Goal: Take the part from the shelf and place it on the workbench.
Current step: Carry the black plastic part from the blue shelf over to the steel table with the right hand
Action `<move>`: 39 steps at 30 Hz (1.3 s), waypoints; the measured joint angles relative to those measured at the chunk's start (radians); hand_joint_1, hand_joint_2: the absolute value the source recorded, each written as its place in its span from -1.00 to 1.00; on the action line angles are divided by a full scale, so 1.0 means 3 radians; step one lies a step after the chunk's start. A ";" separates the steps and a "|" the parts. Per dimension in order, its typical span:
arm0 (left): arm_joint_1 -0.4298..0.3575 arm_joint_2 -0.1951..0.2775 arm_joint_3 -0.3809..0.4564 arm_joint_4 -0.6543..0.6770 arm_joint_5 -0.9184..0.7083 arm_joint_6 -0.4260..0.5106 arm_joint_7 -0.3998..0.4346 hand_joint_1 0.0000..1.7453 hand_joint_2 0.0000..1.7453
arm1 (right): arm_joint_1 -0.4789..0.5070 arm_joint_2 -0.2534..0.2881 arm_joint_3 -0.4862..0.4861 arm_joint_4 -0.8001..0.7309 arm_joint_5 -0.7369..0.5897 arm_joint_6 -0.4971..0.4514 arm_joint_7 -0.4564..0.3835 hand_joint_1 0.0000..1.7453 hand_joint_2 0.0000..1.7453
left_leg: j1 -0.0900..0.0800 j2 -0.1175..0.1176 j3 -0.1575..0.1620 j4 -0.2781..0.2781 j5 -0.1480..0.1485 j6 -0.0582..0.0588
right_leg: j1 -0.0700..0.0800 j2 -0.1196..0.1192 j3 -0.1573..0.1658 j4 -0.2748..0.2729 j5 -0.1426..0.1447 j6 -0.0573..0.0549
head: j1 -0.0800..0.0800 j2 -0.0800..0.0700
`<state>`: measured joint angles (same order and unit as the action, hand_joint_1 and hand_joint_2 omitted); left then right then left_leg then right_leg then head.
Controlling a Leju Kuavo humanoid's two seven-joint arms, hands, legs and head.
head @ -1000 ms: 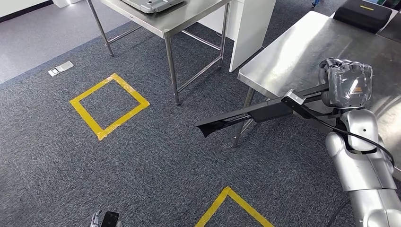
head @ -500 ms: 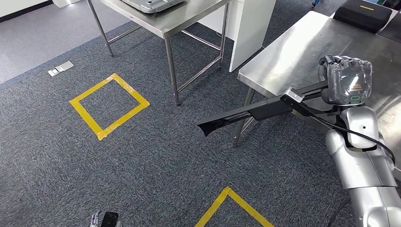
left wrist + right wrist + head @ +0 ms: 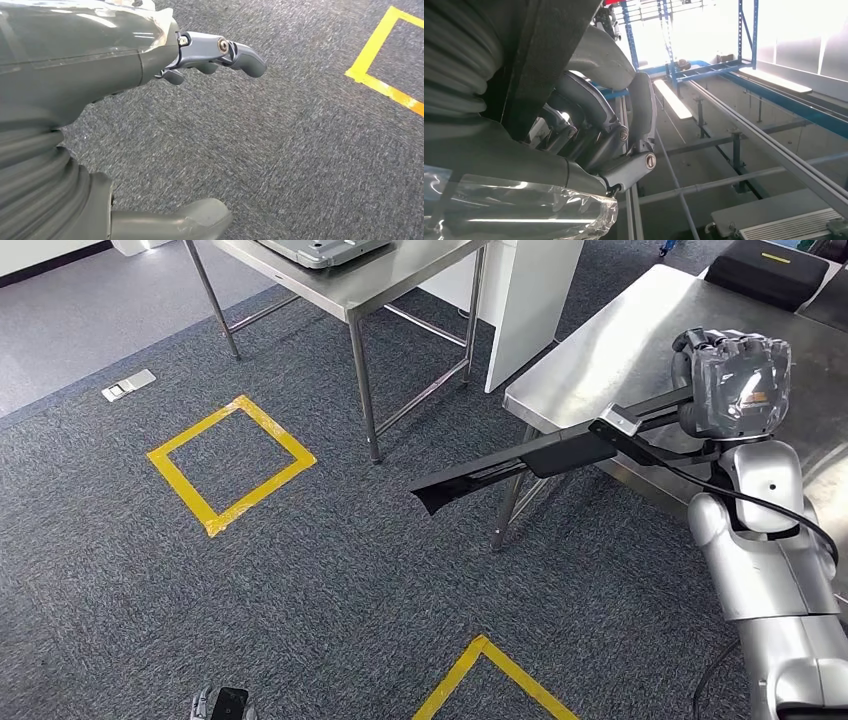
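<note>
Grey carpet with yellow taped squares (image 3: 232, 462) lies under the left hand (image 3: 150, 65), which hangs low, fingers loosely spread, holding nothing. Higher up, the right hand (image 3: 735, 385) grips one end of the long black flat metal part (image 3: 530, 462). Its long axis runs leftward from the hand, past the edge of the steel workbench (image 3: 620, 350), so most of it overhangs the floor. A second steel table (image 3: 350, 285) stands beyond.

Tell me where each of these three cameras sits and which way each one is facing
Head view: high on the body, looking down at carpet and steel workbench; right hand grips the black part.
Left wrist view: behind the left hand, facing carpet, fingers apart.
Right wrist view: behind the right hand, tilted up toward ceiling and blue racking.
Shared: the yellow floor tape in head and left wrist views.
</note>
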<state>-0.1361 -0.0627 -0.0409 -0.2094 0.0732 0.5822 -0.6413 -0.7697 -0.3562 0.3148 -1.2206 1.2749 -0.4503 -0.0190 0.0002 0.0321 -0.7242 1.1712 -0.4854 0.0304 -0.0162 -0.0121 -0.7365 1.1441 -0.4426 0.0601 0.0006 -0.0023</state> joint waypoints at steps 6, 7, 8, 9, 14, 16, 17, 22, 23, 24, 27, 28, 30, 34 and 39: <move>0.0000 -0.0006 0.0005 0.0000 0.0001 -0.0097 0.0134 -1.00 1.00 | -0.0028 -0.0002 0.0014 0.0000 0.0000 0.0031 0.0019 1.00 1.00 | 0.0000 0.0000 0.0011 -0.0008 0.0000 0.0000 | 0.0000 0.0000 0.0011 -0.0009 0.0000 0.0000 | 0.0000 0.0000; 0.0000 -0.0006 0.0005 0.0000 -0.0001 -0.0113 0.0156 -1.00 1.00 | -0.0028 -0.0002 0.0019 0.0000 0.0000 0.0039 0.0023 1.00 1.00 | 0.0000 0.0000 0.0013 -0.0010 0.0000 0.0000 | 0.0000 0.0000 0.0014 -0.0012 0.0000 0.0000 | 0.0000 0.0000; 0.0000 -0.0006 0.0005 0.0000 -0.0002 -0.0124 0.0171 -1.00 1.00 | -0.0028 -0.0002 0.0023 0.0000 0.0000 0.0045 0.0026 1.00 1.00 | 0.0000 0.0000 0.0017 -0.0013 0.0000 0.0000 | 0.0000 0.0000 0.0017 -0.0015 0.0000 0.0000 | 0.0000 0.0000; 0.0000 -0.0006 0.0005 0.0000 -0.0007 -0.0128 0.0183 -1.00 1.00 | -0.0028 -0.0002 0.0026 0.0000 0.0000 0.0048 0.0028 1.00 1.00 | 0.0000 0.0000 0.0020 -0.0017 0.0000 0.0000 | 0.0000 0.0000 0.0021 -0.0018 0.0001 0.0000 | 0.0000 0.0000; 0.0002 -0.0006 0.0004 0.0000 -0.0094 -0.0150 0.0286 -1.00 1.00 | -0.0028 -0.0002 0.0039 0.0000 -0.0001 0.0058 0.0045 1.00 1.00 | 0.0000 0.0000 0.0048 -0.0043 0.0002 0.0001 | 0.0000 0.0000 0.0048 -0.0043 0.0001 0.0000 | 0.0000 0.0000; 0.0005 -0.0006 0.0003 0.0000 -0.0114 -0.0153 0.0329 -1.00 1.00 | -0.0027 -0.0003 0.0043 0.0002 -0.0005 0.0051 0.0053 1.00 1.00 | 0.0001 0.0000 0.0059 -0.0055 0.0003 0.0002 | 0.0000 0.0000 0.0060 -0.0055 0.0002 0.0000 | 0.0000 0.0000; 0.0006 -0.0006 0.0002 0.0000 -0.0121 -0.0154 0.0348 -1.00 1.00 | -0.0027 -0.0003 0.0045 0.0004 -0.0006 0.0048 0.0055 1.00 1.00 | 0.0001 0.0000 0.0065 -0.0060 0.0004 0.0003 | 0.0001 0.0000 0.0065 -0.0060 0.0002 0.0000 | 0.0000 0.0000; 0.0009 -0.0006 -0.0002 0.0000 -0.0136 -0.0188 0.0430 -1.00 1.00 | -0.0025 -0.0002 0.0052 0.0020 -0.0008 0.0037 0.0058 1.00 1.00 | 0.0001 0.0000 0.0076 -0.0074 0.0004 0.0003 | 0.0001 0.0000 0.0076 -0.0074 0.0002 0.0000 | 0.0000 0.0000; 0.0010 -0.0006 -0.0002 0.0000 -0.0136 -0.0190 0.0437 -1.00 1.00 | -0.0024 -0.0002 0.0052 0.0022 -0.0008 0.0035 0.0059 1.00 1.00 | 0.0001 0.0000 0.0076 -0.0075 0.0004 0.0003 | 0.0001 0.0000 0.0076 -0.0075 0.0002 0.0000 | -0.0001 0.0000; 0.0010 -0.0005 -0.0002 0.0000 -0.0136 -0.0191 0.0442 -1.00 1.00 | -0.0024 -0.0002 0.0053 0.0024 -0.0008 0.0032 0.0059 1.00 1.00 | 0.0001 0.0000 0.0076 -0.0076 0.0004 0.0003 | 0.0001 0.0000 0.0076 -0.0076 0.0002 0.0000 | 0.0000 0.0000; 0.0011 -0.0005 -0.0002 0.0000 -0.0136 -0.0193 0.0449 -1.00 1.00 | -0.0023 -0.0002 0.0054 0.0030 -0.0008 0.0022 0.0059 1.00 1.00 | 0.0001 0.0000 0.0076 -0.0077 0.0004 0.0003 | 0.0001 0.0000 0.0077 -0.0079 0.0002 0.0000 | 0.0000 0.0000; 0.0011 -0.0005 -0.0002 0.0000 -0.0136 -0.0194 0.0450 -1.00 1.00 | -0.0023 -0.0002 0.0054 0.0032 -0.0008 0.0020 0.0059 1.00 1.00 | 0.0001 0.0000 0.0076 -0.0077 0.0004 0.0003 | 0.0001 0.0000 0.0077 -0.0080 0.0002 0.0000 | 0.0000 0.0000; 0.0011 -0.0005 -0.0002 0.0000 -0.0138 -0.0197 0.0460 -1.00 1.00 | -0.0022 -0.0002 0.0054 0.0035 -0.0008 0.0018 0.0060 1.00 1.00 | 0.0001 0.0000 0.0076 -0.0077 0.0004 0.0003 | 0.0001 0.0000 0.0077 -0.0080 0.0002 0.0000 | 0.0000 0.0000; 0.0011 -0.0004 -0.0006 0.0000 -0.0169 -0.0256 0.0543 -1.00 1.00 | -0.0013 0.0002 0.0059 0.0036 -0.0001 0.0014 0.0068 1.00 1.00 | 0.0001 0.0000 0.0076 -0.0078 0.0004 0.0003 | 0.0001 0.0000 0.0078 -0.0081 0.0002 0.0000 | 0.0001 0.0000; 0.0010 -0.0002 -0.0008 0.0000 -0.0180 -0.0389 0.0642 -1.00 1.00 | -0.0007 0.0028 0.0078 0.0039 0.0040 0.0009 0.0096 1.00 1.00 | 0.0001 0.0000 0.0077 -0.0078 0.0004 0.0003 | 0.0001 0.0000 0.0079 -0.0081 0.0002 0.0000 | 0.0000 0.0000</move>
<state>-0.1332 -0.0633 -0.0434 -0.2094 0.0193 0.4654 -0.4486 -0.7719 -0.3479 0.3382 -1.2089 1.2870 -0.4476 0.0097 0.0005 0.0322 -0.7010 1.1479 -0.4843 0.0312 -0.0159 -0.0121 -0.7128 1.1199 -0.4420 0.0601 0.0006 -0.0023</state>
